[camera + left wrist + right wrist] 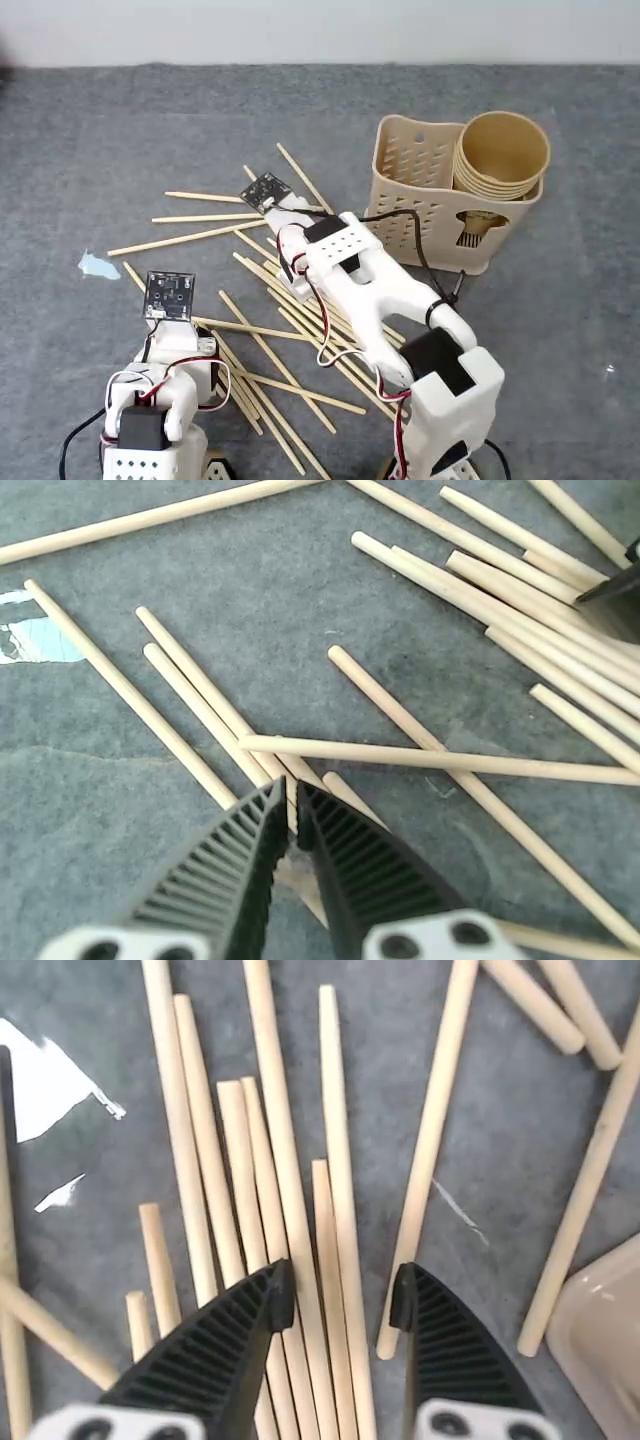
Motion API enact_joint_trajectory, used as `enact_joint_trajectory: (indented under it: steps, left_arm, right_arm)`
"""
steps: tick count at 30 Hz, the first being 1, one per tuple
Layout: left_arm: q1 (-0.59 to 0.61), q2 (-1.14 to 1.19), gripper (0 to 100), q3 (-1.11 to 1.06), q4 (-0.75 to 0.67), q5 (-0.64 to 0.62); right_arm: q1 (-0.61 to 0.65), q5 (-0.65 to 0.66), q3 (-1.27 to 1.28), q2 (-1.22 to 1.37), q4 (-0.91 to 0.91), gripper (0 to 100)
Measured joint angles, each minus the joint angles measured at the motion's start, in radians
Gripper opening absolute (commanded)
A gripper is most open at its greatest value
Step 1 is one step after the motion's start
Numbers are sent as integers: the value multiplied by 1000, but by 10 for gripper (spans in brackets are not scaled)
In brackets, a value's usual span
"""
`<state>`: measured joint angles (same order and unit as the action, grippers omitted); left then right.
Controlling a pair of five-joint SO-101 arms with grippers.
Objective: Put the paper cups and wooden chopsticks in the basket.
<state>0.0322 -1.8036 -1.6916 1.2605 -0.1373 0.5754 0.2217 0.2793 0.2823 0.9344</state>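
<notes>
High view shows paper cups (pixel 500 155) already stacked in the basket (pixel 415 190) far right, wooden chopsticks (pixel 190 237) all left strewn on the bench (pixel 120 130), right pincer (pixel 340 1295) wide over a bundle, left pincer (pixel 290 800) narrow, nearly closed, holding nothing.

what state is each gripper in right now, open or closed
left gripper: closed, nothing clearly held
right gripper: open, empty, over the chopsticks
</notes>
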Motion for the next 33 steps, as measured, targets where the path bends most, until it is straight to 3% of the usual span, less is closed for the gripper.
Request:
enact_joint_trajectory:
  steps: [6,15,33]
  left_arm:
    - [-2,0,14,0,0,0]
    - [0,0,14,0,0,0]
    - [0,0,14,0,0,0]
  right_arm:
    - [-3,-2,-14,12,-8,50]
    - [0,55,-21,15,21,125]
    - [-11,107,-80,35,178,130]
